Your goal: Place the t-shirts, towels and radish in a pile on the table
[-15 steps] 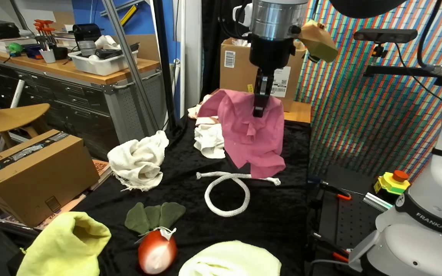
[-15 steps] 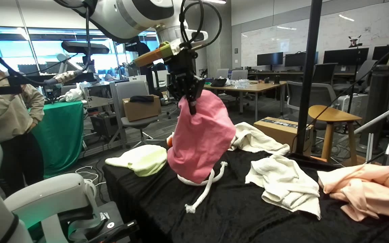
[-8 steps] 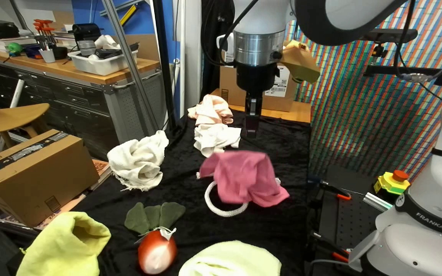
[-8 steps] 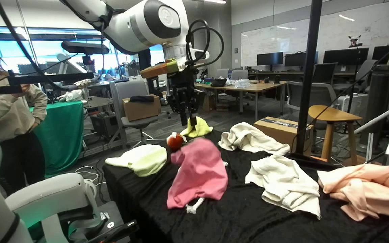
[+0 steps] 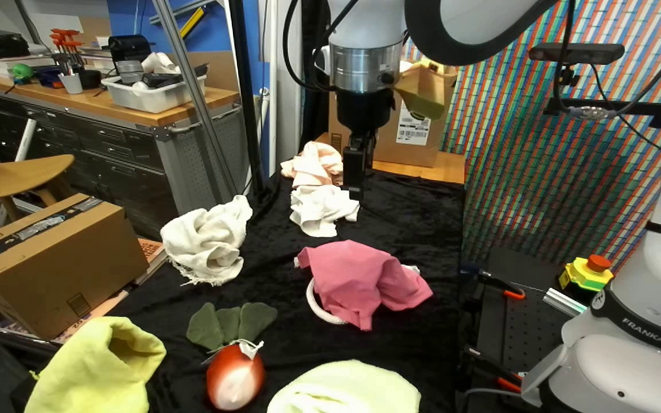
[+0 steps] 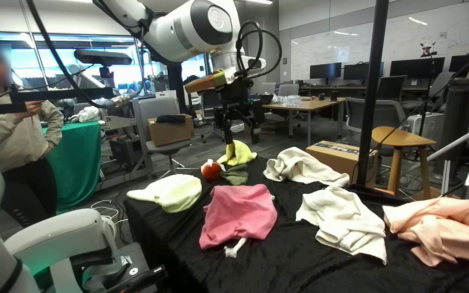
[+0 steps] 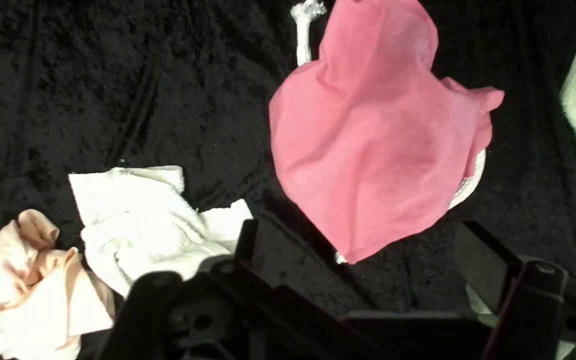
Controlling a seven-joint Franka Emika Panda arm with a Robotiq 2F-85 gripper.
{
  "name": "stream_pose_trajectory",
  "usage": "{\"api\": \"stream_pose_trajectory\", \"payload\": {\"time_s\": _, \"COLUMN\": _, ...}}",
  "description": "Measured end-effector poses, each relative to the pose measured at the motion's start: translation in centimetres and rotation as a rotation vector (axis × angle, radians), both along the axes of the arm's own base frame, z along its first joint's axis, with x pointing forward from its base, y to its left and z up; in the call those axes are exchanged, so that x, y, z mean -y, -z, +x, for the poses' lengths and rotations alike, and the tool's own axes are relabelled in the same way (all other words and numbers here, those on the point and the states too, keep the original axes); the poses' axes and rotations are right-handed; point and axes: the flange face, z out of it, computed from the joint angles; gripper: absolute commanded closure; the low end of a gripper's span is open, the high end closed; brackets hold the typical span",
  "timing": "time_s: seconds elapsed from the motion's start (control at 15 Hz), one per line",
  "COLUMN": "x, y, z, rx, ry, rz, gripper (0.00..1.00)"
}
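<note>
My gripper (image 6: 242,138) hangs open above the table (image 6: 283,260), its fingers wide apart with nothing between them. Below it in the wrist view, a pink cloth (image 7: 378,135) lies spread over a white rope (image 7: 303,40). Two white cloths (image 5: 207,244) (image 6: 342,221) and a peach cloth (image 6: 446,228) lie crumpled on the black drape. A pale yellow-green cloth (image 6: 173,192) rests near one edge. The radish (image 5: 235,376), red-orange with green leaves, sits beside a brighter yellow cloth (image 5: 98,367). I cannot tell which cloths are t-shirts and which are towels.
A brown cardboard box (image 5: 55,264) stands beside the table, next to a wooden stool (image 6: 401,138). Another carton (image 5: 416,129) is behind the table's far end. A dark upright post (image 6: 371,93) rises at the table's edge. A person (image 6: 18,134) stands nearby.
The gripper has let go of the pink cloth, which has dropped onto the rope. The jaws have spread wide, and the arm has shifted toward the white and peach cloths.
</note>
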Motion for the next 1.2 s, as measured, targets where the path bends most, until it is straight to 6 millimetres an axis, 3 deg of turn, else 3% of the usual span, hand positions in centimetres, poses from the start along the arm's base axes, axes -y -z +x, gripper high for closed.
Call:
{"api": "stream_pose_trajectory", "payload": {"time_s": 0.27, "x": 4.3, "y": -2.1, "z": 3.6, "rx": 0.015, "ry": 0.101, "rz": -0.009, "gripper": 0.01}}
{"api": "stream_pose_trajectory", "payload": {"time_s": 0.73, "x": 13.9, "y": -6.2, "z": 12.4, "rx": 0.031, "ry": 0.159, "rz": -0.007, "gripper": 0.0}}
{"api": "stream_pose_trajectory", "payload": {"time_s": 1.0, "x": 17.7, "y": -6.2, "z": 17.0, "rx": 0.019, "ry": 0.155, "rz": -0.016, "gripper": 0.0}}
{"api": "stream_pose_trajectory", "payload": {"time_s": 1.2, "x": 19.4, "y": -4.8, "z": 20.2, "rx": 0.012, "ry": 0.158, "rz": -0.012, "gripper": 0.0}}
